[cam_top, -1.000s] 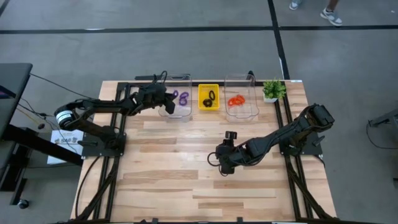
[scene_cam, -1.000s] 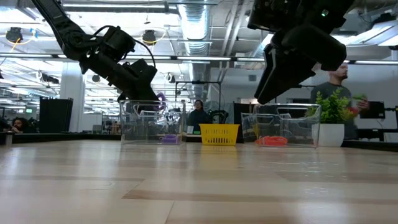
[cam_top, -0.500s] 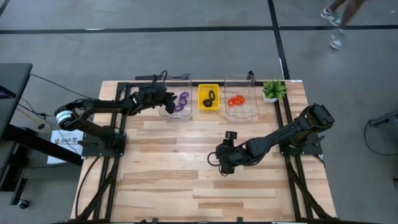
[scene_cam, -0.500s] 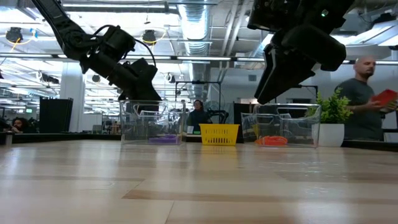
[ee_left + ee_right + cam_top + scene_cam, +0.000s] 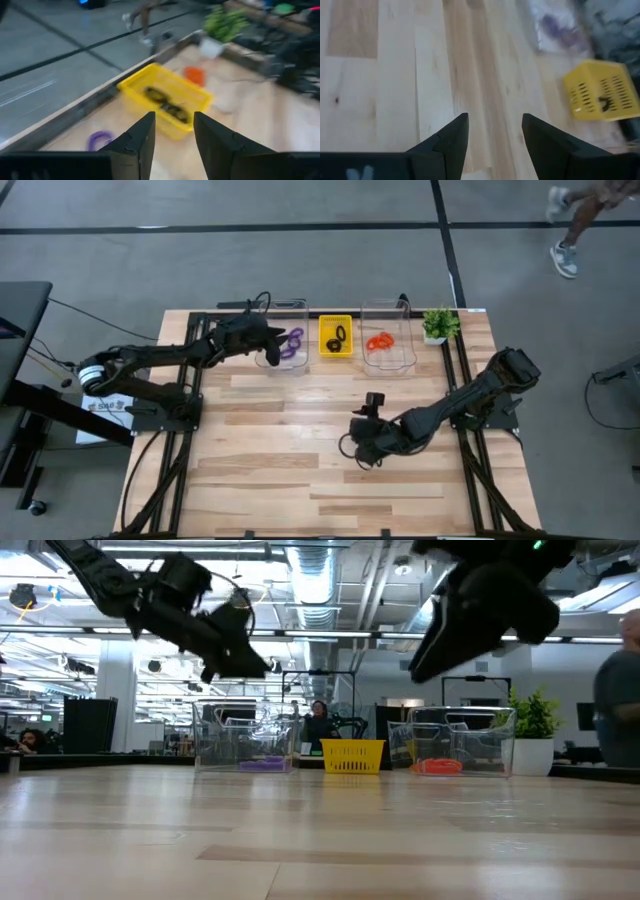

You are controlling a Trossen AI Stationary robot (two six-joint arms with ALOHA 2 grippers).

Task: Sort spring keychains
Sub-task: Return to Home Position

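three containers are lined up along the upper edge of the wooden table (image 5: 300, 470) in the high view, each holding spring keychains of a single colour. purple spring keychains (image 5: 292, 342) are seen in the left clear bin (image 5: 284, 364), left of centre. black spring keychains (image 5: 339, 336) are held in the yellow tray (image 5: 335, 318) at the middle. orange-red spring keychains (image 5: 379, 341) are gathered in the right clear bin (image 5: 392, 364), just beside a small potted plant (image 5: 438, 324) at the table's upper right corner.

the left gripper (image 5: 272, 340) is placed at the left-hand wall of the left clear bin in the high view. in the low view it is shown in the upper left of the frame, raised above that bin's rim. its fingers (image 5: 142, 145) are seen apart in the left wrist view, with the yellow tray beyond them.

the right gripper (image 5: 358, 452) is stretched over bare boards just below the centre of the high view, well apart from all three containers. its fingers (image 5: 451, 142) are likewise spread, with plain wood seen between them.

a person's legs (image 5: 575, 210) are caught on the grey floor in the upper right corner of the high view.
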